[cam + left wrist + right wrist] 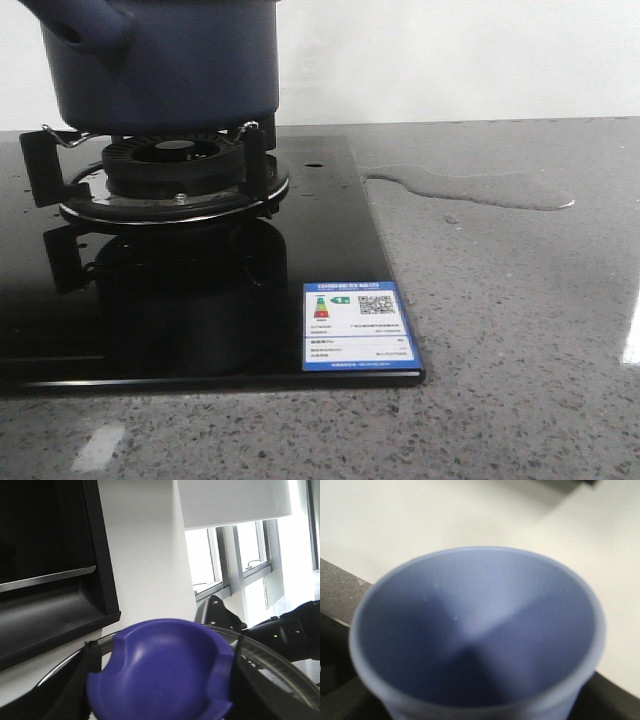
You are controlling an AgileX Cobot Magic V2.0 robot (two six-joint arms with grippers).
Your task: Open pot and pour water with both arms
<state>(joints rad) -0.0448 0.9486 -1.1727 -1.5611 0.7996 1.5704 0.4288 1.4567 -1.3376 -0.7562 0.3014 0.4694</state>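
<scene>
Fingers of the left gripper (160, 690) show as dark blurred shapes, one (75, 680) on each side of a purple-blue lid knob (161, 672), and they seem closed on it, though the view is too close and soft to be sure. A glass lid rim (280, 662) curves around behind the knob. Past it stand a white wall (145, 555), a black range hood (50, 565) and bright windows (240, 555).

Right fingers cannot be made out. The right wrist view is filled by the open mouth of a light-blue cup (480, 640), its inside smooth and pale, so whether that gripper is open or closed I cannot tell.

From the front, the pot (165, 60) sits on the burner (170, 175) of a glossy black glass cooktop (200, 320), at the upper left, cropped by the frame. Its sides are dark navy, matte and smooth, and a stubby hollow handle (85, 30) juts toward the left. A blue-and-white energy label (360, 325) is stuck to the near right corner of the glass. On the grey speckled counter (500, 350), a water puddle (480, 187) lies to the right of the cooktop.
</scene>
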